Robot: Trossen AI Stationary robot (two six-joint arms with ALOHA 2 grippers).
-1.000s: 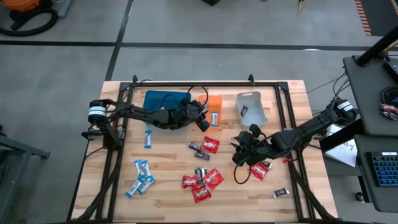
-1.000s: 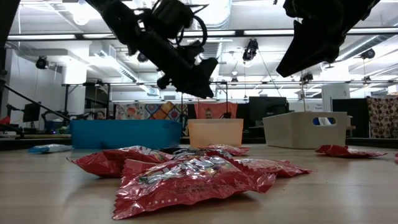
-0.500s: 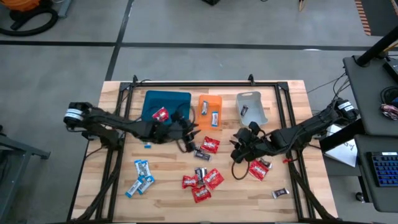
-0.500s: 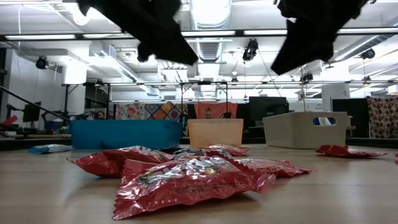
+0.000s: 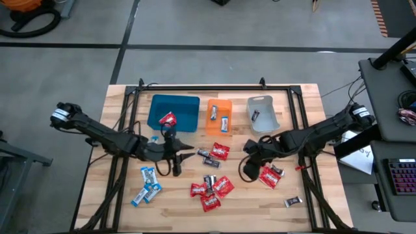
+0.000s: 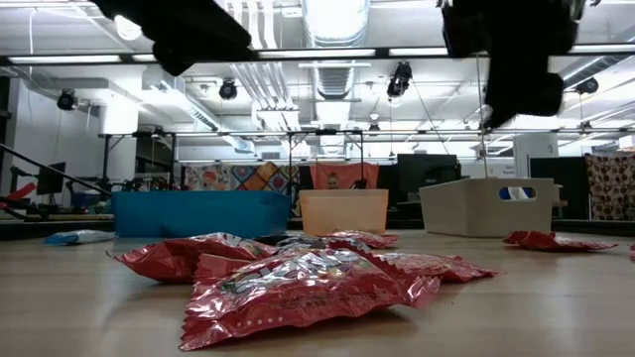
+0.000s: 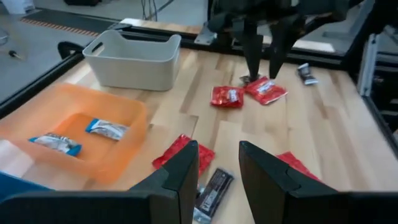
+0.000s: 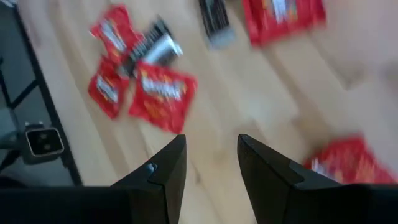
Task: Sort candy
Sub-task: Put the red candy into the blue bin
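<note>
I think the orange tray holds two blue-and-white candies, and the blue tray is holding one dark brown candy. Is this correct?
Not quite. In the high view the candy in the blue tray is red, not dark brown. The orange tray does hold two blue-and-white candies.

Both arms reach inward, the left gripper (image 5: 185,148) and right gripper (image 5: 249,149) apparently parted and empty.
</note>
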